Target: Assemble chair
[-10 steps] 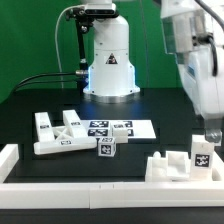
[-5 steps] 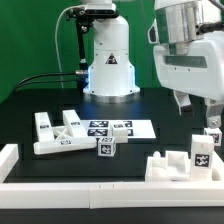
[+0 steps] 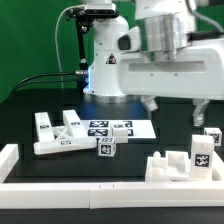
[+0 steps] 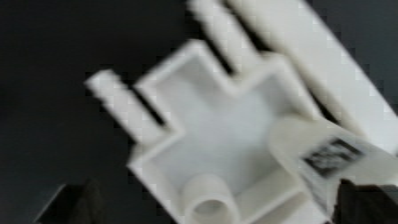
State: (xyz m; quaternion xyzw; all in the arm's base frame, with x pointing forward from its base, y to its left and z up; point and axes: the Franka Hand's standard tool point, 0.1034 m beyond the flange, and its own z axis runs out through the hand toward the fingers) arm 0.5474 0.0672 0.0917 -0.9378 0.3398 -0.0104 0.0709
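Observation:
White chair parts lie on the black table. A cluster of notched pieces sits at the exterior view's left, with a small tagged cube in front. A notched panel with a tagged block stands at the front right, and another tagged piece is behind it. My gripper hangs above the table between the marker board and the right panel, jaws spread wide, holding nothing. The wrist view shows a white pegged panel with a tagged block below my gripper, blurred.
The marker board lies flat in the middle. A low white border rail runs along the front edge and the left corner. The robot base stands at the back, with cables at the left.
The arm has swung from the exterior view's right edge toward the middle and away from the right panel. The hand has turned broadside. The parts have not moved.

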